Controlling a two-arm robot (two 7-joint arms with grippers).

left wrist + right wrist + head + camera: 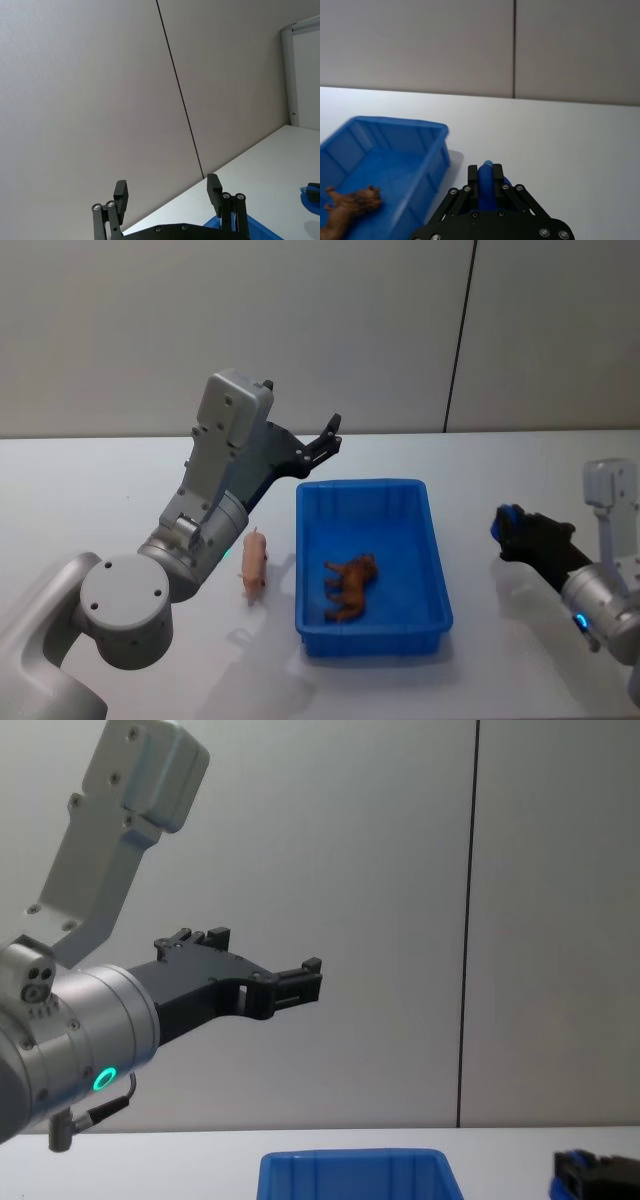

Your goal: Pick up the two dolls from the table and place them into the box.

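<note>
Doll (350, 585), brown and four-legged, lies inside blue box (370, 642).

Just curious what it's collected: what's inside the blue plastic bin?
One brown toy animal lies on the floor of the bright blue rectangular plastic bin. The floor around it is bare; only the patch under the toy is hidden.

- A plain grey wall (300, 330) spans the background, toward 12 o'clock in the head view.
- A thin dark vertical seam (460, 335) runs down it, at about 1 o'clock.
- A white frame (287, 75), possibly a door's edge, stands farther along the wall.
</note>
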